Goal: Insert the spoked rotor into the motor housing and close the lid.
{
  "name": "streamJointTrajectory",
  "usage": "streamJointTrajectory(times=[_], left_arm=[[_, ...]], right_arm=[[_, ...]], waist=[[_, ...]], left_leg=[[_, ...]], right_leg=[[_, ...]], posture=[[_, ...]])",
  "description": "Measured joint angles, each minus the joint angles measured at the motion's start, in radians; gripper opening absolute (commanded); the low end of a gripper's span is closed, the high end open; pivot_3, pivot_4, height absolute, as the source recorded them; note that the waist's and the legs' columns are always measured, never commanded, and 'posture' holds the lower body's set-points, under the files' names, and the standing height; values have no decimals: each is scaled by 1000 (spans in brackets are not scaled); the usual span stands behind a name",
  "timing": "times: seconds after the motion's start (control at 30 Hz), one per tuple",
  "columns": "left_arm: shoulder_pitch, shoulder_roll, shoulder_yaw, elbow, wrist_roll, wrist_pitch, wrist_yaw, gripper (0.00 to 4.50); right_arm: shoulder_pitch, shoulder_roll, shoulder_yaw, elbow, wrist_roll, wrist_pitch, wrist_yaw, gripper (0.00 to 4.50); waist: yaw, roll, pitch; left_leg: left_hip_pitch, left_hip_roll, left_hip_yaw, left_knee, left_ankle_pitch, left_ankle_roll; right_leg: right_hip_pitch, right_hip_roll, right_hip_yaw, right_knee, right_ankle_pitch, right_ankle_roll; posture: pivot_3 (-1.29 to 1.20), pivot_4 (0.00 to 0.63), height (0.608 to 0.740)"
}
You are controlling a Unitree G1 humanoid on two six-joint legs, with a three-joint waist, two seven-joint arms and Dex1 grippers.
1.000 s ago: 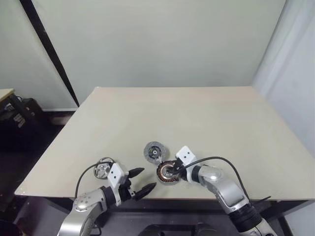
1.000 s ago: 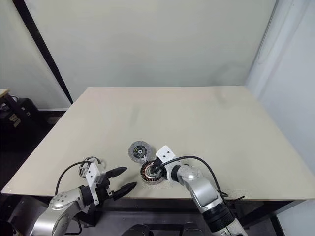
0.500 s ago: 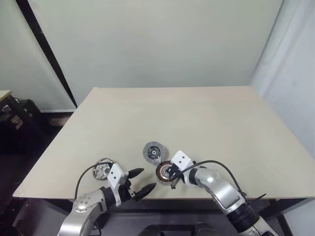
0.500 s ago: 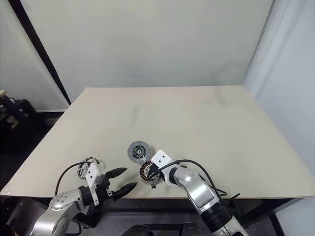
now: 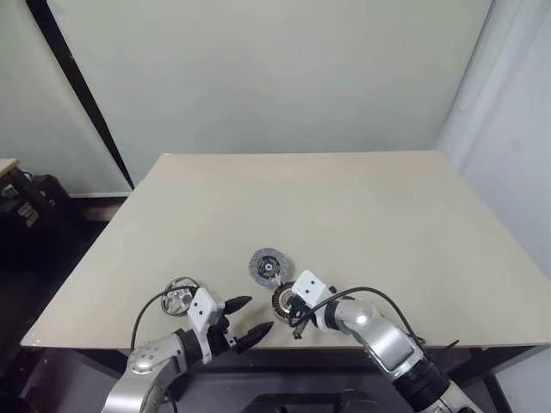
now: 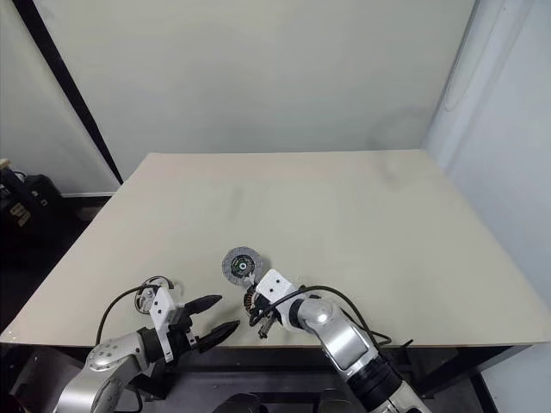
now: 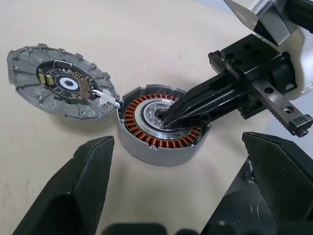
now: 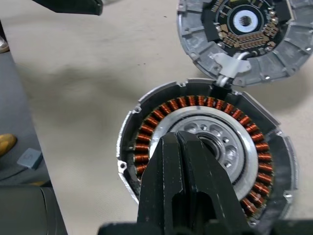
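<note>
Right hand (image 7: 168, 120) has pressed its fingers together, tips at the housing (image 7: 161, 128) hub, seemingly nudging it. Left hand (image 5: 248, 316) hangs spread. Rotor (image 5: 179, 298) waits on the counter (image 5: 362, 215); lid (image 7: 61, 88) adjoins the housing.

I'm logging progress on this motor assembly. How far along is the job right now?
Early stage. Nothing is assembled yet: the motor housing sits open on the table, its copper windings exposed. In hand: the right gripper, shut, has its tips at the housing's centre hub. Left to do: the spoked rotor lies apart near the left gripper, which is open and empty, and the lid lies beside the housing, not closed.
</note>
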Motion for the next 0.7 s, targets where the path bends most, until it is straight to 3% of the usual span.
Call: streamJointTrajectory(times=[0.47, 0.7], left_arm=[[4, -2, 0, 0, 0, -7, 4, 4500], [4, -2, 0, 0, 0, -11, 4, 4500]], right_arm=[[-34, 5, -39, 0, 4, 5, -2, 21], [-32, -43, -6, 4, -24, 20, 14, 21]], waist=[[0, 0, 0], [0, -1, -1]], left_leg=[[0, 0, 0, 0, 0, 0], [0, 0, 1, 0, 0, 0]], right_leg=[[-1, 0, 0, 0, 0, 0], [0, 0, 0, 0, 0, 0]], posture=[[0, 0, 740], [0, 0, 740]])
